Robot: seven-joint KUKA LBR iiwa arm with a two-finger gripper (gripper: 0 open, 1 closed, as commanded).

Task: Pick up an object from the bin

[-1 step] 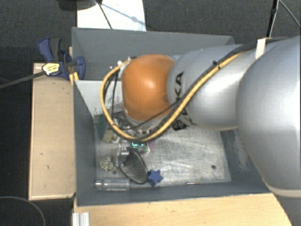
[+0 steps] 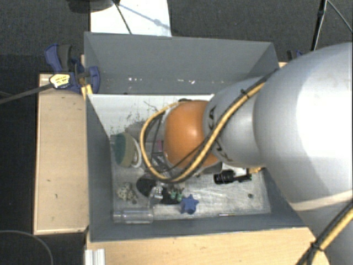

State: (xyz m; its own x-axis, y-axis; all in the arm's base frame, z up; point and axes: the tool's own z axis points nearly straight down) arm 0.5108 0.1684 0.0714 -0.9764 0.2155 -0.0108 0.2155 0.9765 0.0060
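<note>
Blue star-shaped piece (image 2: 189, 203) front; clear plastic piece (image 2: 132, 216) front-left; black part (image 2: 227, 176) right.

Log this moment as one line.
gripper: low in grey metal bin, view's lower left | nearest: black round disc, blue star-shaped piece | held: cannot tell

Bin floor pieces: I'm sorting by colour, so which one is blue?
The star-shaped piece by the front wall of the bin. It alone is blue; the round piece left of it is black, the corner piece clear.
</note>
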